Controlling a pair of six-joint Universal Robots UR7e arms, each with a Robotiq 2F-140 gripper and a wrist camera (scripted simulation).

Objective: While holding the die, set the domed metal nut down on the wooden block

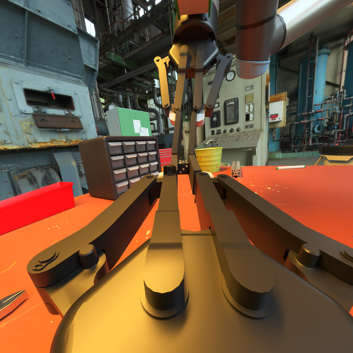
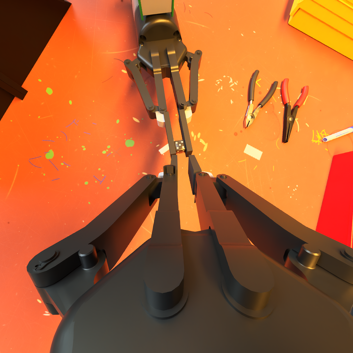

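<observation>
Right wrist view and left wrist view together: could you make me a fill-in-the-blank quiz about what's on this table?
1. The left gripper is shut on a small black ___ with white dots.
2. The table top is coloured ___.
3. Two pairs of ___ lie side by side on the table, one with black handles, one with red.
4. The cup standing beyond the left gripper is coloured ___.

Missing words: die; orange; pliers; yellow.

Two hands point(image 1: 183, 164) point(image 2: 183, 162), one die point(image 2: 180, 146), two pliers point(image 2: 257, 99) point(image 2: 291, 108), two marker pens point(image 1: 290, 167) point(image 2: 337, 134), one yellow cup point(image 1: 208, 159).
</observation>
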